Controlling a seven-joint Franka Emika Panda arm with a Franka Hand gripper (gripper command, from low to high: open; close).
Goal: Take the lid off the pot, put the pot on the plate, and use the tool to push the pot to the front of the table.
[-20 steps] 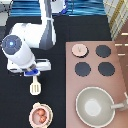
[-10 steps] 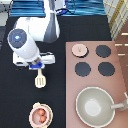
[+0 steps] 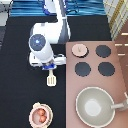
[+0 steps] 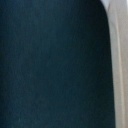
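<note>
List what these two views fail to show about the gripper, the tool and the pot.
- Gripper, exterior view: it holds the tool, but the fingers cover the part they grip.
- Wrist view: only the dark table and a pale strip at one edge; what the strip belongs to is unclear.
- Pot on the plate, exterior view: the plate is mostly covered by the pot.
- Lid: rests on the stove, knob barely discernible.

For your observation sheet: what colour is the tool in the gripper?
Cream-white; the tool is held in the gripper, clearest in the exterior view.
</note>
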